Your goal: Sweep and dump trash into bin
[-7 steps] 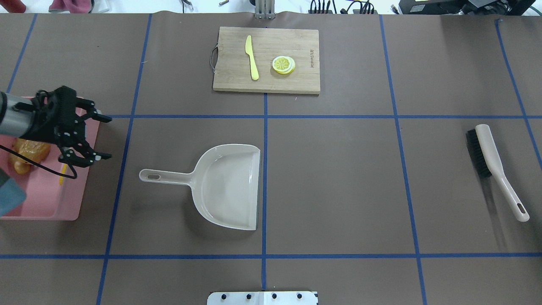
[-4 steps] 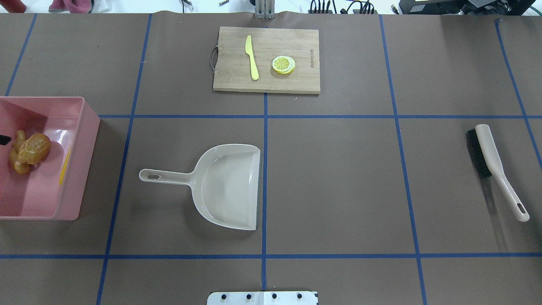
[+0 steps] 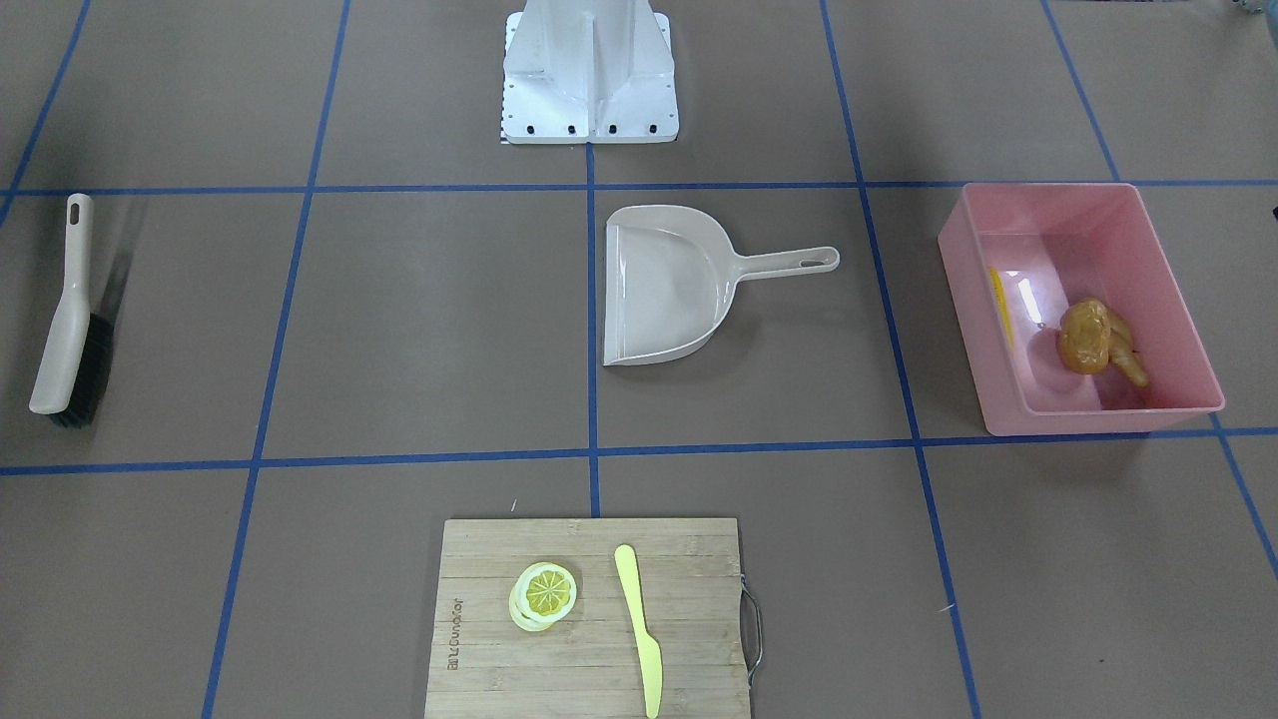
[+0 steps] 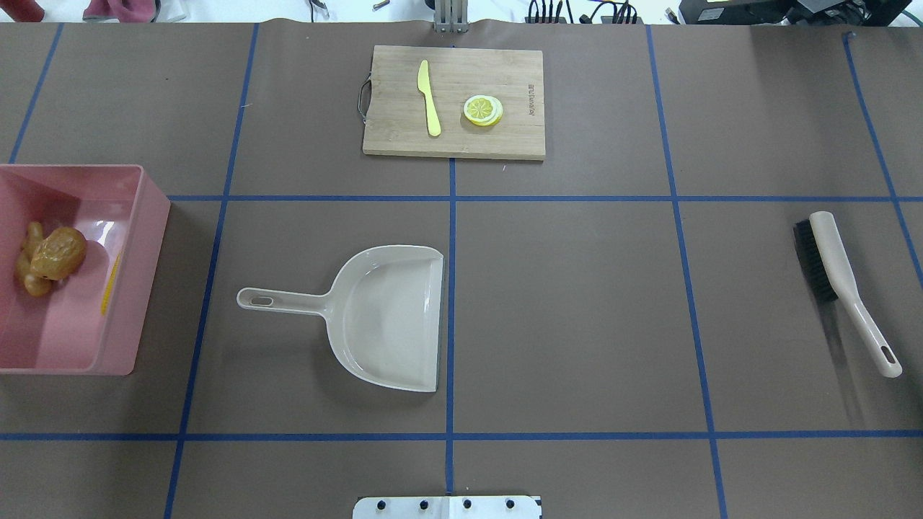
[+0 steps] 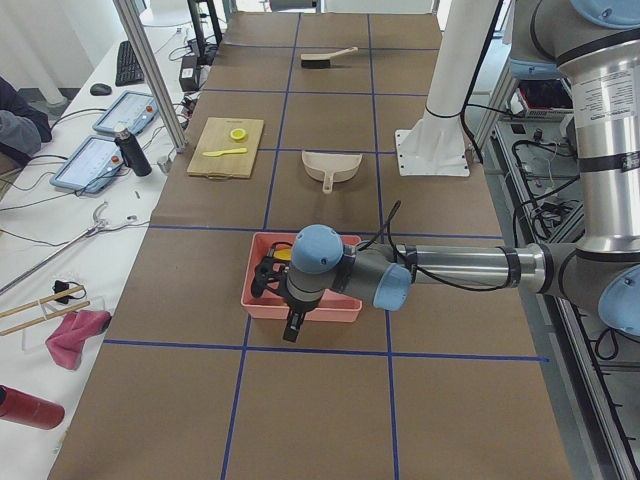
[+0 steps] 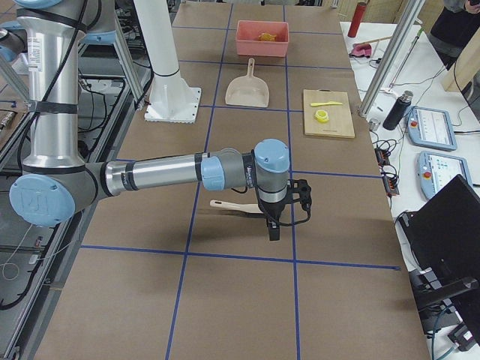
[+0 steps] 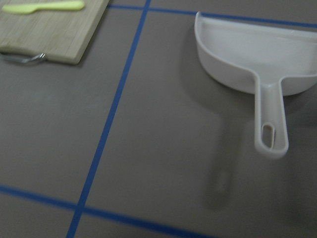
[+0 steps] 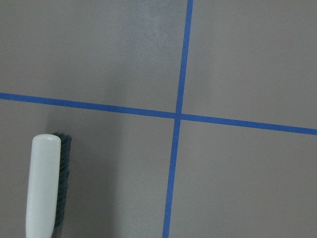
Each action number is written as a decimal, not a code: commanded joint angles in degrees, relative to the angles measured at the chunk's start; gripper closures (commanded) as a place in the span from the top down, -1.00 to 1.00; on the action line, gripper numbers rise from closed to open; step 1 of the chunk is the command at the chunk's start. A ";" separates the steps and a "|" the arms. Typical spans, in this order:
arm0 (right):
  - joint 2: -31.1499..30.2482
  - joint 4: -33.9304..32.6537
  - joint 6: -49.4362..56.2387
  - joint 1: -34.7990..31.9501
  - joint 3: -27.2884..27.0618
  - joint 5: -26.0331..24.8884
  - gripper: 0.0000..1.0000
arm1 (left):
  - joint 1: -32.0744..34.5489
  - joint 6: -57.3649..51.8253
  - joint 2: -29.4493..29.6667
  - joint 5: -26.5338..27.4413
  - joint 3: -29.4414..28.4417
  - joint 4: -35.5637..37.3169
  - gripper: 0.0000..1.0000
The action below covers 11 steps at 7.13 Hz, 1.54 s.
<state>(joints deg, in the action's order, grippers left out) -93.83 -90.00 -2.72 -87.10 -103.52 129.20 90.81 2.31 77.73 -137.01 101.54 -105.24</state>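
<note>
Little left to spoil: corn cob, ginger root and potato all inside the pink bin, at the left edge of the overhead view. Could still nudge or tip that bin, with the left gripper hanging close by it. Visible only in the side views: both grippers, the right gripper off to the side of the brush. Spread, not pressed together. Absent from the overhead and front views.
</note>
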 commanded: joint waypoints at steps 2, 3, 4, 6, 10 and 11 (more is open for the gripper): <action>-0.30 0.18 0.00 0.00 -0.02 0.00 1.00 | 3.94 -0.03 -0.39 7.14 -1.87 10.63 0.96; -0.30 0.18 0.09 0.00 -0.02 0.00 1.00 | 4.11 0.23 -0.39 7.46 -1.18 14.15 0.96; -0.30 0.18 0.00 0.00 -0.10 0.00 1.00 | 4.11 0.41 -0.47 5.02 -1.69 14.62 0.96; -0.21 0.26 0.00 0.00 -0.02 0.00 1.00 | 4.11 4.43 0.57 -3.59 -3.45 15.16 0.96; -0.12 0.26 0.00 0.00 0.07 0.00 1.00 | 4.11 5.25 0.84 -3.79 -3.37 15.25 0.96; -0.03 0.26 0.00 0.00 0.07 0.08 1.00 | 4.11 5.25 1.28 -3.70 -3.19 15.16 0.96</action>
<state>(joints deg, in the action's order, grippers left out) -93.96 -89.74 -2.73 -87.10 -103.48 129.24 94.92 7.52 78.57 -140.76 98.20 -89.99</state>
